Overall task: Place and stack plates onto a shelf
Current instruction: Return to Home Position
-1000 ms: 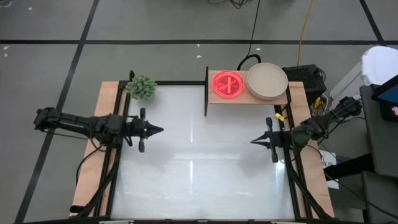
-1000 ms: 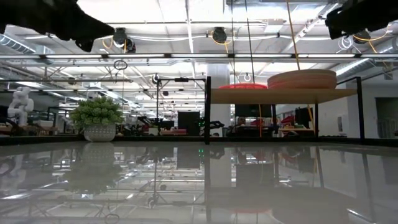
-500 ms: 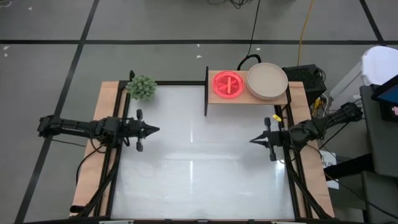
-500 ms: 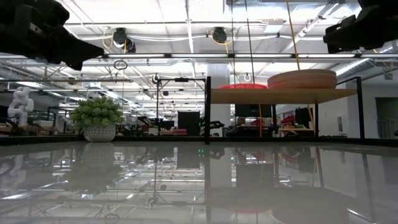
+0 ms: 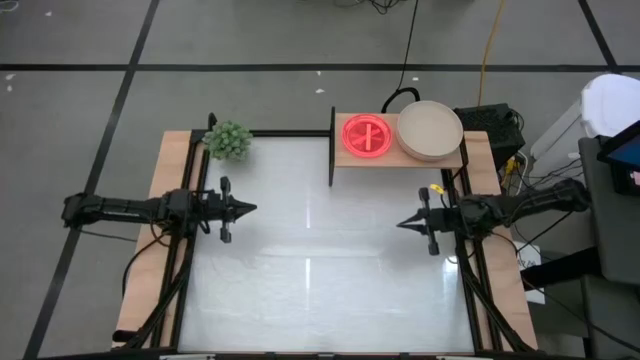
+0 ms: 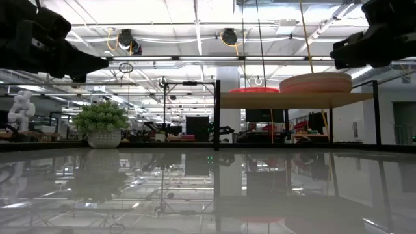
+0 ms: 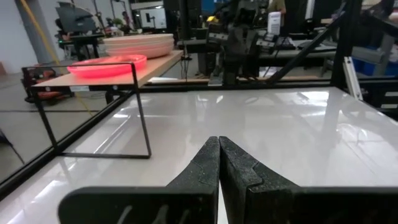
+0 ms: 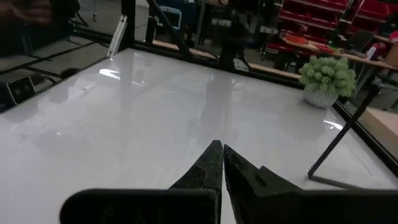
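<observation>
We are hovering with jaws shut, empty; the small light-wood shelf is sitting nearer our right gripper than our left gripper

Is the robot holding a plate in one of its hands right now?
No, the left gripper and right gripper are both shut on nothing, and the plates sit stacked on the shelf.

The left arm and the right arm reach in level from opposite sides of the table, pointing at each other and well apart, the left gripper and the right gripper each with both fingers pressed together.
</observation>
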{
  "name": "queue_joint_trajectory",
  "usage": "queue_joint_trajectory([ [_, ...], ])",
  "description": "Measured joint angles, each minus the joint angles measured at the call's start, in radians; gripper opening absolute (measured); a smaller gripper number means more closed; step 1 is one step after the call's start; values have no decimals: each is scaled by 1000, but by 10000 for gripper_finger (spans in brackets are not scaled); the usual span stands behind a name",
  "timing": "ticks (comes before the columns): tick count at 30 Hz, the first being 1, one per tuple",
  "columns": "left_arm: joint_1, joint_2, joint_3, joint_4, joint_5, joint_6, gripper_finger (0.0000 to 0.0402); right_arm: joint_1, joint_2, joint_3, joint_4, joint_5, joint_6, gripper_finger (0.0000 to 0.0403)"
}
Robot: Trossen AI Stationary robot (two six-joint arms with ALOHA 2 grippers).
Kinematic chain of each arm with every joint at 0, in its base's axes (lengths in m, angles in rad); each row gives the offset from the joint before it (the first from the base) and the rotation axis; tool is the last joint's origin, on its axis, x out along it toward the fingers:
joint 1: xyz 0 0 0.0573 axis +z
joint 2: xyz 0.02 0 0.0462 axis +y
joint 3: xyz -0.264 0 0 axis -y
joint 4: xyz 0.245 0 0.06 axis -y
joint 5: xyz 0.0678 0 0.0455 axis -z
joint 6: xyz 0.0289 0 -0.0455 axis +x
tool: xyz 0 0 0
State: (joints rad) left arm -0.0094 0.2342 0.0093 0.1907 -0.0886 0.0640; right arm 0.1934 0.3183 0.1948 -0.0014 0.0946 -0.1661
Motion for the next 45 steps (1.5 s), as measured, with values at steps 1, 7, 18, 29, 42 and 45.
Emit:
queue_joint_trajectory([
  [1,4,0,0,2,11,1,3,-16,0,-6,0,-18,-1,0],
  [7,27,0,0,9,31,5,3,-96,0,-30,27,-93,-3,0],
  [18,56,0,0,9,37,5,3,-180,0,-104,103,-121,-2,0],
  [29,56,0,0,9,38,5,3,-207,0,-115,96,-69,-3,0],
  [42,56,-48,1,-24,65,12,3,-207,-13,-135,90,-70,-6,0],
  [45,56,-77,1,-40,65,12,3,-207,-37,-138,66,-70,-6,0],
])
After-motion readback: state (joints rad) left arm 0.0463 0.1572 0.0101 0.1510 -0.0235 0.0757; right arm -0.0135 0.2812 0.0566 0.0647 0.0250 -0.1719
